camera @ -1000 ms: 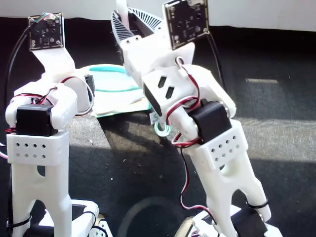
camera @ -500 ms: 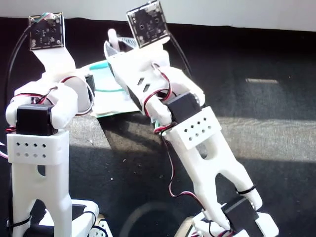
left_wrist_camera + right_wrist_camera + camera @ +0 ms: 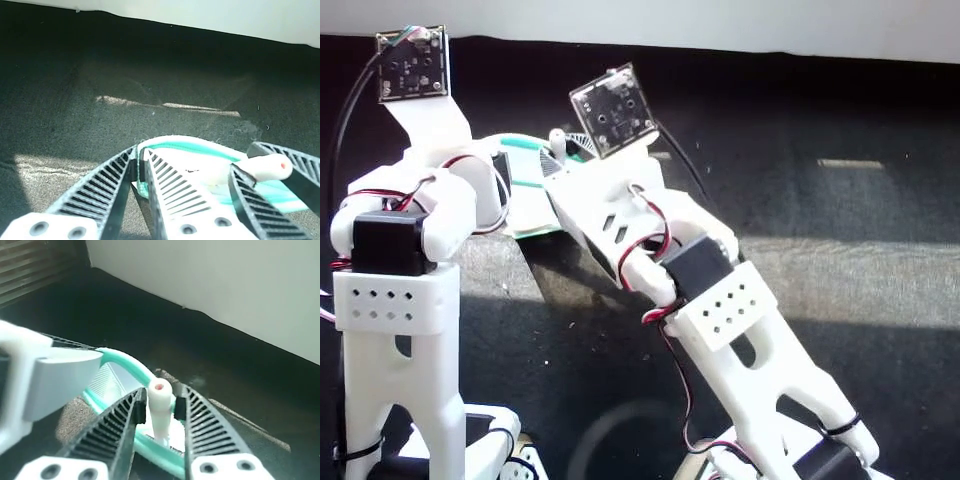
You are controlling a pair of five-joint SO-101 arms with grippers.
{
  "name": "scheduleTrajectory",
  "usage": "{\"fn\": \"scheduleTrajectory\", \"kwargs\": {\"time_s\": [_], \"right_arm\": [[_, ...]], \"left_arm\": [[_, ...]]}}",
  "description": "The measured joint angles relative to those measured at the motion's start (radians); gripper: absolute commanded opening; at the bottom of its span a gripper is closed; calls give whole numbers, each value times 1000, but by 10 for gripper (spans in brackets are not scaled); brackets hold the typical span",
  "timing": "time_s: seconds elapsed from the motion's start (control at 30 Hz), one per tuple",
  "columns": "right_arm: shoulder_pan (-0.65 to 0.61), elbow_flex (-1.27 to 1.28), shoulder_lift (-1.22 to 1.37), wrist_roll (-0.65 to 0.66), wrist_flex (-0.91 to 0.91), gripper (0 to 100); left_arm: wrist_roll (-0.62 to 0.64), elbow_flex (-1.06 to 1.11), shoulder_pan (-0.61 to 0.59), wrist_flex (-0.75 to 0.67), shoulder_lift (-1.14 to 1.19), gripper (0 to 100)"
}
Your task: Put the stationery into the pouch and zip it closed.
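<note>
Lowering toward pouch (image 3: 192,147), right gripper (image 3: 161,392) clamped on white pen (image 3: 160,415); left gripper (image 3: 138,159) pinching pouch

White plastic arms (image 3: 740,310) carry black servos (image 3: 390,245), red-and-black cables (image 3: 650,222) and ribbed black claw fingers (image 3: 170,185).

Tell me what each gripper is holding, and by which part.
The right gripper clamps a white stick by its shaft, with the red-dotted end poking out past the fingertips. The left gripper pinches the pouch at its teal rim.
</note>
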Motion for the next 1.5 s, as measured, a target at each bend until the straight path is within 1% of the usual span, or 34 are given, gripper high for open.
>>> {"fn": "scheduleTrajectory", "kwargs": {"time_s": [0.17,0.33,0.43,0.63,0.7,0.77,0.9,0.97,1.03,1.1,1.2,1.3,1.43,1.5], "right_arm": [[-18,9,-60,0,44,207],[6,14,-124,0,58,201],[87,-11,-172,0,60,201],[324,-43,-267,0,66,201],[379,-43,-287,0,110,201],[402,-35,-296,0,186,201],[390,18,-296,0,393,201],[390,57,-298,15,442,201],[390,106,-298,63,453,201],[388,164,-298,101,453,201],[382,265,-298,118,420,201],[328,350,-298,124,361,202],[292,399,-296,126,262,203],[275,405,-298,126,242,212]], "left_arm": [[0,2,2,0,0,9],[0,2,2,0,0,9],[0,2,2,0,0,9],[0,2,2,0,0,9],[0,2,2,0,0,9],[0,2,2,0,0,9],[0,2,2,0,0,9],[0,2,2,0,0,9],[0,2,2,0,0,9],[0,2,2,0,0,9],[0,2,2,0,0,9],[0,2,2,0,0,9],[0,2,2,0,0,9],[0,2,2,0,0,9]]}}
